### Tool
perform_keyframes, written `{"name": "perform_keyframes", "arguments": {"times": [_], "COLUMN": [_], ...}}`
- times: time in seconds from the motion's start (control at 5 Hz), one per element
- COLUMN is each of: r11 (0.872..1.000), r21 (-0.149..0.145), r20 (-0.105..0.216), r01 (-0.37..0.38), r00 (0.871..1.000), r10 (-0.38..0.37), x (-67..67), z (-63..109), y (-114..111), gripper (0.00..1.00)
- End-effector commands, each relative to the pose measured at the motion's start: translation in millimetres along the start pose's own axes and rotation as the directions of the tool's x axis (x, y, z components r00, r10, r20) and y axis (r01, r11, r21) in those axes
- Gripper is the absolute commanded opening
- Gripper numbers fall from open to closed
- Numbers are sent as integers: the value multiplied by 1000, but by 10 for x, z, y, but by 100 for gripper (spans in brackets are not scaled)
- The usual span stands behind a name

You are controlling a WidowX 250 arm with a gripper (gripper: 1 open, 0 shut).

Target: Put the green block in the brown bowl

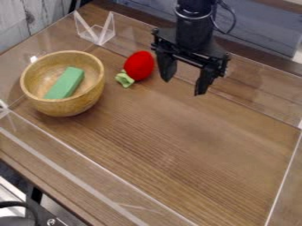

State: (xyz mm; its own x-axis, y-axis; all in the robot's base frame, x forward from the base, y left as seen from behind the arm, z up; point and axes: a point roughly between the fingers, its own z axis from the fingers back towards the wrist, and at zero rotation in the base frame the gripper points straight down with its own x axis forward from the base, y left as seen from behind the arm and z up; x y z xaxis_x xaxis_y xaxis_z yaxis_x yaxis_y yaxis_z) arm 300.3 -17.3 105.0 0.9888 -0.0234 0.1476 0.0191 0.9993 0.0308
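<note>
The green block [65, 83] lies inside the brown bowl [33, 100] at the left of the table, tilted against the bowl's inner wall. My gripper [185, 82] hangs to the right of it, well apart from the bowl, pointing down above the wood. Its two black fingers [206, 81] are spread wide and nothing is between them. The gripper is open.
A red strawberry-like toy [139, 64] with a green stem [124, 79] lies between the bowl and the gripper. Clear acrylic walls [94, 32] ring the wooden table. Bare wood fills the front and right.
</note>
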Motion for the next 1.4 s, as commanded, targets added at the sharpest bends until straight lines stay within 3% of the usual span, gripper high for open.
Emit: {"name": "perform_keyframes", "arguments": {"times": [0.0, 0.4, 0.8, 1.2], "r11": [999, 996, 999, 999], "r21": [-10, -4, 24, 11], "r20": [64, 84, 85, 78], "r01": [46, 94, -23, 32], "r00": [997, 992, 996, 996], "r10": [-46, -93, 21, -32], "x": [-24, -14, 97, -23], "z": [234, -16, -14, -51], "y": [65, 157, 343, 122], "gripper": [100, 100, 100, 100]}}
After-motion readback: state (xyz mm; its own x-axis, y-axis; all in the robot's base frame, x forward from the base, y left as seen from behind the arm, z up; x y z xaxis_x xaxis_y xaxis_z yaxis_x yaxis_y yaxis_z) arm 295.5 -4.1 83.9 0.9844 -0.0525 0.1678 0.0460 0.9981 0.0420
